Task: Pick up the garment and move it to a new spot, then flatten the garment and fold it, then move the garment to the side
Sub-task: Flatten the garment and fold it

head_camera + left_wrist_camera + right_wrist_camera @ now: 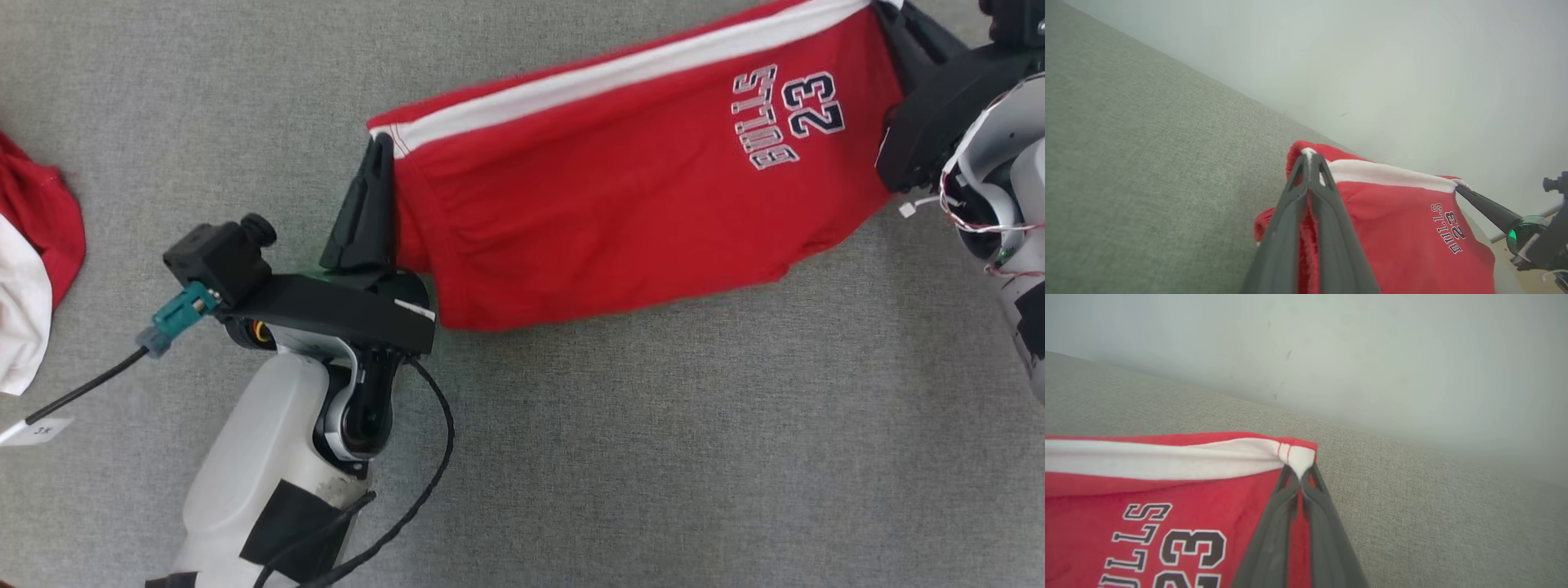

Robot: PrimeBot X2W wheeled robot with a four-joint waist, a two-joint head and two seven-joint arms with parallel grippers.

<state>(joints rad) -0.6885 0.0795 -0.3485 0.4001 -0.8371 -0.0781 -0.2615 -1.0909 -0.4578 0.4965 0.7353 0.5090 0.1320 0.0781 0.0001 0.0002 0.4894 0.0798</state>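
Left forearm (253,457): nearest the head camera, at 7 o'clock, pale, with a loose black cable (424,474) looping beside it.
Left gripper (377,163): fingers pinched tight on the 9 o'clock end of the shorts, red cloth squeezed between them.
Right gripper (1300,475): at 1 o'clock in the head view, fingers clamped on the corner where the white stripe ends.
Red Bulls 23 shorts (620,188): stretched between the two grips, running from centre toward 1 o'clock, striped edge taut, lower edge slack. The striped edge looks lifted off the grey desk (653,457); whether the lower part touches it I cannot tell.
Containers: none here; only the two grips hold the shorts.
Risk, slip: the right fingers bite just a small corner, so pulling the arms further apart could tear it free and drop that end.
Risk, creases: lowering one end first would likely bunch the slack edge.
Risk, clutter: a red-and-white garment (33,245) lies at 9 o'clock; drifting that way could overlap it.
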